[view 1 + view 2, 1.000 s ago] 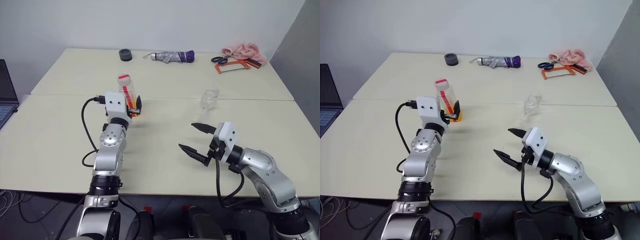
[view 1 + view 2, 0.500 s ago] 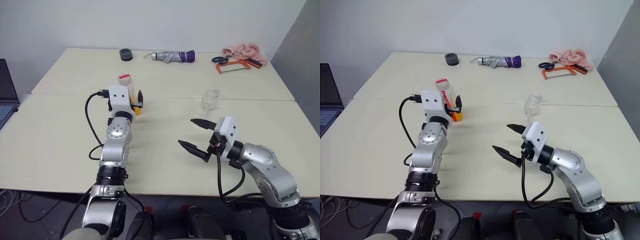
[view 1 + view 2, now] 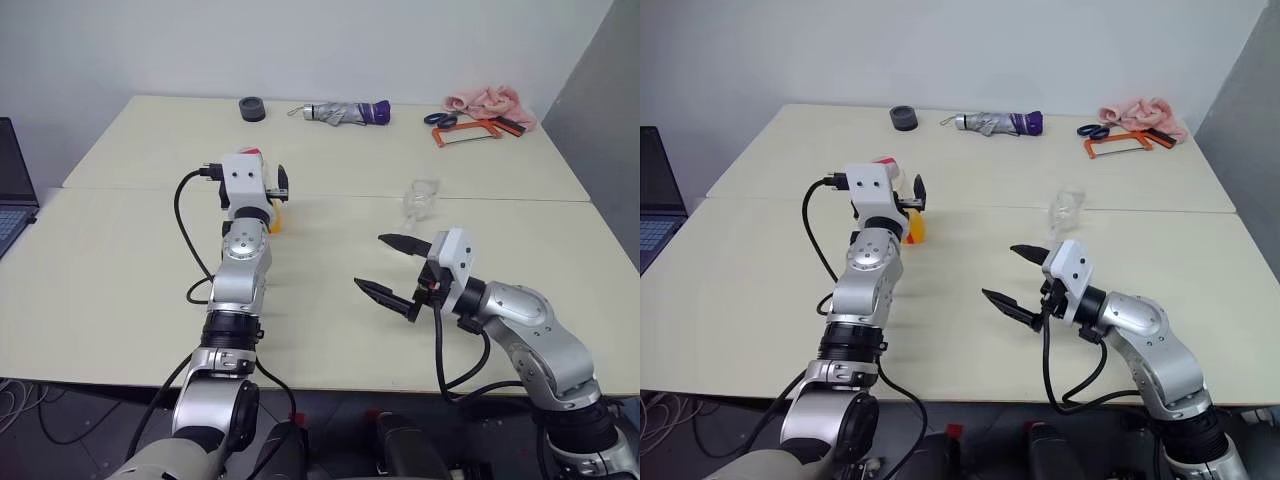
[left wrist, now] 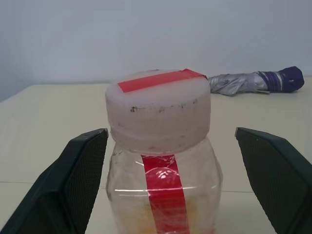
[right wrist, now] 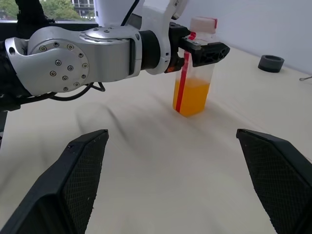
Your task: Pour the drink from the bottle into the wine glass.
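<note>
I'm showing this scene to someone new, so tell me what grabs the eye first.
First, the small clear plastic bottle with orange drink in its bottom, standing near the table's middle seam between the open fingers of the left gripper. Next, the right gripper, open and hovering over the near right of the cream table, with the clear stemmed wine glass just beyond it.

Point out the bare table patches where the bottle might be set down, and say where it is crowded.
Bare: the near table left of the left gripper, and the stretch between the bottle and the wine glass. Crowded: the far edge, with the black ring, umbrella, scissors, orange saw and pink cloth.
</note>
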`<action>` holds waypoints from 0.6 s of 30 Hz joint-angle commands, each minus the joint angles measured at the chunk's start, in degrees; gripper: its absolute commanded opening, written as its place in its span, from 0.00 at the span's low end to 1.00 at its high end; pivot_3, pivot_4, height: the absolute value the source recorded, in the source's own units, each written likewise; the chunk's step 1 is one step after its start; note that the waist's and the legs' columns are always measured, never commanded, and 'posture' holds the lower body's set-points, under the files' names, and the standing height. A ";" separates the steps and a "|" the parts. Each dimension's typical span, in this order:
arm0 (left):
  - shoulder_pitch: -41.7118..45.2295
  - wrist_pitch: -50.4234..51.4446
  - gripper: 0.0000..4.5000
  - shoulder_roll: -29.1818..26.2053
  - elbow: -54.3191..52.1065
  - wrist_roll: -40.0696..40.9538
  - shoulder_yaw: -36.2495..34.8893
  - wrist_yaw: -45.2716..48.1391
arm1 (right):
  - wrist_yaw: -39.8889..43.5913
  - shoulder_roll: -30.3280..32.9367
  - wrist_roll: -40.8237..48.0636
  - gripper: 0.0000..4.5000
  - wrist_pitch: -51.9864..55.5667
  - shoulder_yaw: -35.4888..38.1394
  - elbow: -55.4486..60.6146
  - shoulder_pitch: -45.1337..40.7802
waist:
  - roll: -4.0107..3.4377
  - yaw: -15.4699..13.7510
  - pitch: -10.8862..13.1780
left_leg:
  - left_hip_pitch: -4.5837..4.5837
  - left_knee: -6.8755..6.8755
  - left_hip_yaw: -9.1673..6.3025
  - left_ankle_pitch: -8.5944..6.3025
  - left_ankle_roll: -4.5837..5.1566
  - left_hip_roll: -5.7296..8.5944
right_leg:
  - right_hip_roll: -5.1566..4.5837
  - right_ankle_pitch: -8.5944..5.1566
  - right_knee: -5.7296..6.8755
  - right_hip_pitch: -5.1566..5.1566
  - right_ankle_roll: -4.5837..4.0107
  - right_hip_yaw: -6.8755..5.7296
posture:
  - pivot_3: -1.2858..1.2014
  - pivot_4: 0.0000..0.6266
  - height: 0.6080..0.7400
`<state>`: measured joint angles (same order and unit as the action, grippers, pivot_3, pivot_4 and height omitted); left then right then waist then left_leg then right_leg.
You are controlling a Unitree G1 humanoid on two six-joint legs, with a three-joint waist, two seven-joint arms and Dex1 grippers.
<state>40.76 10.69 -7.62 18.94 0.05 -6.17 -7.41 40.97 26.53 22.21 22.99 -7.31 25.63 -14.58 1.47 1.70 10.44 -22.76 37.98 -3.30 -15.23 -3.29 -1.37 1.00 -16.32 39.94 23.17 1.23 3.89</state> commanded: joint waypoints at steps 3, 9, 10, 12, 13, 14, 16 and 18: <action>2.60 -1.49 0.99 -0.97 1.30 -0.31 -1.03 -0.43 | 0.02 0.18 1.19 1.00 0.29 1.20 1.85 -0.75 | 0.00 0.02 0.00 | 0.00 0.00 0.00 0.00 0.00 0.00 | 0.00 0.00 0.00 0.00 0.00 0.00 | 0.52 0.24 1.00; 4.14 -2.21 0.99 -1.50 4.19 -0.39 -1.41 -0.51 | -0.31 -0.16 1.12 1.00 0.22 1.34 1.68 -1.12 | 0.00 -0.02 0.00 | -0.02 0.01 -0.02 0.00 0.00 0.02 | -0.02 0.00 0.00 0.00 0.00 -0.03 | 0.52 0.24 1.00; 4.29 -2.39 0.99 -1.57 4.59 -0.40 -1.38 -0.47 | -0.35 -0.22 1.13 1.00 0.22 1.35 1.66 -1.23 | 0.00 -0.02 0.00 | -0.02 0.01 -0.02 0.00 0.00 0.02 | -0.02 0.00 0.00 0.00 0.00 -0.03 | 0.52 0.24 1.00; 4.50 -2.70 0.99 -1.65 5.33 -0.54 -1.16 -0.35 | -0.45 -0.30 1.10 1.00 0.13 1.48 1.55 -1.42 | 0.00 -0.02 0.00 | -0.02 0.00 -0.02 0.00 0.00 0.02 | -0.02 0.00 0.00 0.00 0.00 -0.03 | 0.52 0.24 1.00; 4.62 -2.90 0.99 -1.66 5.64 -0.58 -1.10 -0.34 | -0.52 -0.34 1.13 1.00 0.14 1.57 1.49 -1.57 | 0.00 -0.01 0.00 | -0.02 0.00 -0.02 0.00 0.00 0.02 | -0.02 0.00 0.00 0.00 0.00 -0.03 | 0.52 0.24 1.00; 4.82 -3.03 0.99 -1.67 6.02 -0.62 -1.02 -0.31 | -0.58 -0.36 1.16 1.00 0.16 1.66 1.41 -1.73 | 0.00 -0.01 0.00 | -0.01 0.00 -0.02 0.00 0.00 0.02 | -0.02 0.00 0.00 0.00 0.00 -0.03 | 0.52 0.24 1.00; 5.15 -3.23 0.99 -1.66 6.58 -0.67 -0.93 -0.34 | -0.67 -0.37 1.26 1.00 0.27 1.77 1.38 -1.86 | 0.00 -0.01 0.00 | -0.02 0.00 -0.03 0.00 0.00 0.02 | -0.02 0.00 0.00 0.01 0.00 -0.04 | 0.52 0.24 1.00; 5.37 -3.38 0.99 -1.62 7.00 -0.72 -0.86 -0.42 | -0.73 -0.35 1.35 1.00 0.34 1.83 1.43 -1.84 | 0.00 -0.02 0.00 | -0.03 0.01 -0.03 0.00 0.00 0.02 | -0.02 0.00 0.00 0.01 0.00 -0.04 | 0.52 0.24 1.00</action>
<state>44.04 9.10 -8.75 27.03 0.03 -7.06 -7.41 40.43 26.28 22.23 23.28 -7.04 25.63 -15.48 1.48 1.68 10.44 -22.78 37.99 -3.33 -15.22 -3.29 -1.35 0.97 -16.32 39.94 23.18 1.23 3.85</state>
